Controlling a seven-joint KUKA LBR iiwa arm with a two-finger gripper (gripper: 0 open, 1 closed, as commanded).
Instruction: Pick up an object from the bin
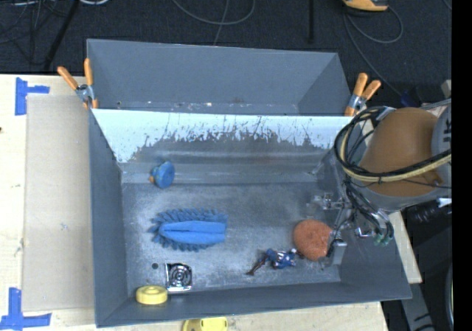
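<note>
While pincer (335, 232) hangs low at right end of bin (221, 86) — open or clenched, cannot tell — brown ball (313, 239) lies just beside it, small blue toy (276, 258) next. Step, likely: grasp approach. Next move — centre on ball, close, lift straight.

Orange-brown ball (311, 239): a round body with a dull, slightly mottled surface, darker toward its lower edge. It rests on the grey floor of the bin (243, 204), in the right part of the floor and nearer the front wall than the back, close to the foot of the right wall. Its right edge lies against the gripper (338, 239), which overlaps it slightly; whether it is gripped cannot be told. A small blue-and-dark toy (274, 259) lies at its lower left, blue end at the ball's edge; contact is uncertain. The ball lies well apart from the blue brush (190, 231) on the left.
</note>
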